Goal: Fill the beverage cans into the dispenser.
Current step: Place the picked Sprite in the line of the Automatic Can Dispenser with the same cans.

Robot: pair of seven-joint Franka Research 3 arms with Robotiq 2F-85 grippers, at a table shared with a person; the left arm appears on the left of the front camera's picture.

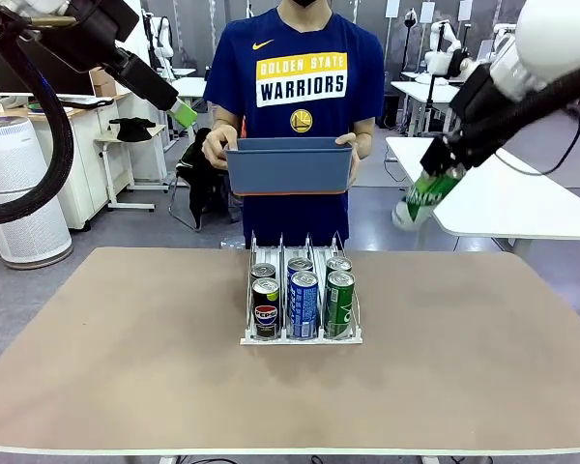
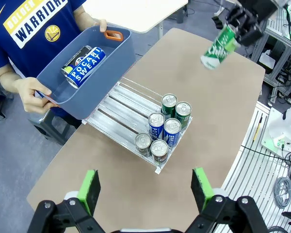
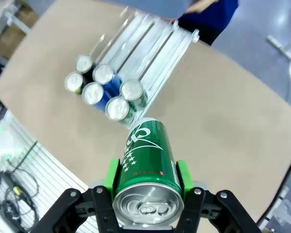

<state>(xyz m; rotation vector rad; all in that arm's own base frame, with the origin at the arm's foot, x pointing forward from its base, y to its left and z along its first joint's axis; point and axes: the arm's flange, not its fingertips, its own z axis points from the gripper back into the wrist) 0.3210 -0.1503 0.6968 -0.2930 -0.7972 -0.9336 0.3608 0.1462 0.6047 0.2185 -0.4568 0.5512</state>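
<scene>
At centre of the front view, on the tan table (image 1: 126, 338): dispenser (image 1: 300, 339), three lanes, two beverage cans upright in each, all bunched at the near end. Picture-left lane: black Pepsi can (image 1: 266, 311) in front, second can (image 1: 263, 272) close behind. Middle lane: two blue cans (image 1: 304, 304). Picture-right lane: two green cans (image 1: 339, 304). Far halves of the lanes bare.

Upper right of the front view: right gripper (image 1: 443, 176), up in the air, well apart from the dispenser, pinching a single green can (image 1: 427, 198), held tilted. Lower middle of the right wrist view: same can (image 3: 148, 160) clamped at its sides between the green pads (image 3: 112, 174), silver top toward the camera, base pointing away toward the table; dispenser (image 3: 155, 43) farther off in the upper part of that frame. Upper right of the left wrist view: that can (image 2: 219, 47) again, slanted, above the table's far corner.

Upper left of the front view: left gripper (image 1: 182, 113), raised high and well apart from the dispenser. Along the bottom edge of the left wrist view: its fingers (image 2: 90, 187) spread wide apart.

Top middle of the front view, beyond the table: person holding a blue-grey tub (image 1: 290, 164) in both hands (image 1: 216, 145), just above the dispenser's far end. Upper left of the left wrist view: two more cans lying on their sides in that tub (image 2: 114, 56), a blue Pocari Sweat can (image 2: 87, 65) and a dark can (image 2: 75, 57), touching each other.
</scene>
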